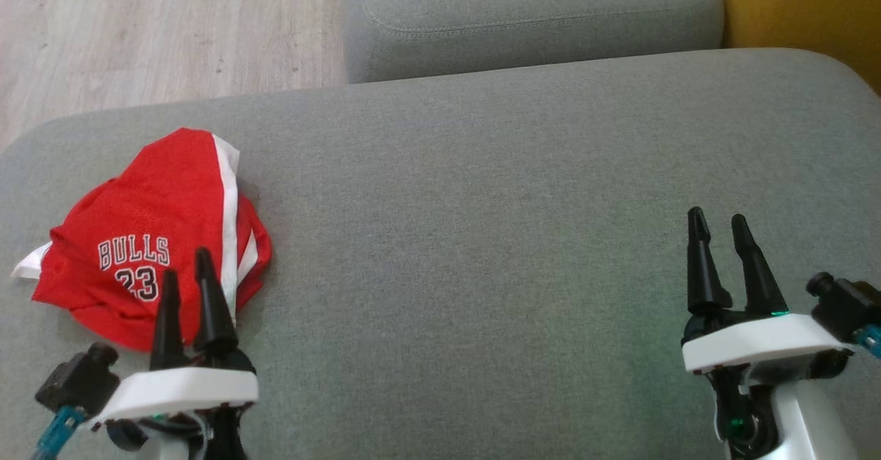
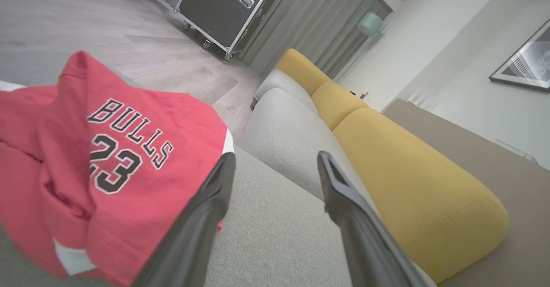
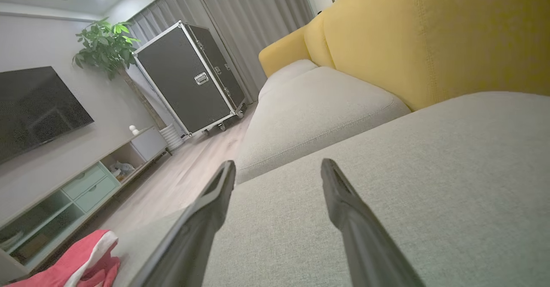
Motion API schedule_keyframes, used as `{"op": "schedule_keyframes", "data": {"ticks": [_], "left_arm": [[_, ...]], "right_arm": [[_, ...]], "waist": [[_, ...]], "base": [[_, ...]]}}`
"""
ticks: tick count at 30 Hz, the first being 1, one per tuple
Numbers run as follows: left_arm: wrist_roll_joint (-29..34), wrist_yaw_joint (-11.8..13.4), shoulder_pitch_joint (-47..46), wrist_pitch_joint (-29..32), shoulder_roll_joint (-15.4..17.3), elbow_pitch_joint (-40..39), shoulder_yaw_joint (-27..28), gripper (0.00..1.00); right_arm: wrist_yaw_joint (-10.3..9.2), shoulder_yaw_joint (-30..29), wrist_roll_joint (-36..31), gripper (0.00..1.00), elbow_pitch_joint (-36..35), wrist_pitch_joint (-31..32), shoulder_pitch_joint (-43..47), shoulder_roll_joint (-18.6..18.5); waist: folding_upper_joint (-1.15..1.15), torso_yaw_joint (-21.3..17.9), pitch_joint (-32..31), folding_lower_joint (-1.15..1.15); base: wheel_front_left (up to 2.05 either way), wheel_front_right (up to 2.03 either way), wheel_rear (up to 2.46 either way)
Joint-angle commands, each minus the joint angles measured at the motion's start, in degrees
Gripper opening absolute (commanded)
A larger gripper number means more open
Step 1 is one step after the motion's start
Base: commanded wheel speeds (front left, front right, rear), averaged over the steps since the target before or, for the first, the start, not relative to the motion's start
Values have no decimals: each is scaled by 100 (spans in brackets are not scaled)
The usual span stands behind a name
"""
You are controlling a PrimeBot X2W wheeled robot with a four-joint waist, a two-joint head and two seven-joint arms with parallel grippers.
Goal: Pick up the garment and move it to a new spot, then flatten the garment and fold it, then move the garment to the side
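1 garment (image 1: 138, 205) on sofa (image 1: 482, 239); L end effector (image 1: 186, 264), R end effector (image 1: 717, 215): both spread, empty.

1. Head view looks steeply down on the sofa seat (image 1: 482, 239).
2. Left wrist view sits low at the seat's left end, close to the red garment (image 2: 107, 158), facing the far cushion (image 2: 288, 123).
3. Right wrist view, low at the right end, shares both.

Red garment (image 1: 148, 229) showing its print — "BULLS" in black letters edged white, and right beneath it — the number 23.
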Motion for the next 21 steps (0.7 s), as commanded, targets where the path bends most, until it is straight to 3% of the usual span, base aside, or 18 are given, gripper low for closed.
{"op": "schedule_keyframes", "data": {"ticks": [1,12,21], "left_arm": [[236,-6,-214,-95,55,-253,61,100],[1532,64,-224,-300,138,-153,-267,100],[2163,206,-246,-436,274,-176,-558,100]], "right_arm": [[-3,112,-249,100,-213,-108,-340,-39],[-3,239,-1273,100,-285,-311,-364,-42],[-3,312,-2009,100,-313,-446,-369,-44]], "waist": [[0,-10,6,0],[0,-58,17,0],[0,-74,23,0]], "base": [[0,0,0],[0,0,0],[0,0,0]]}}
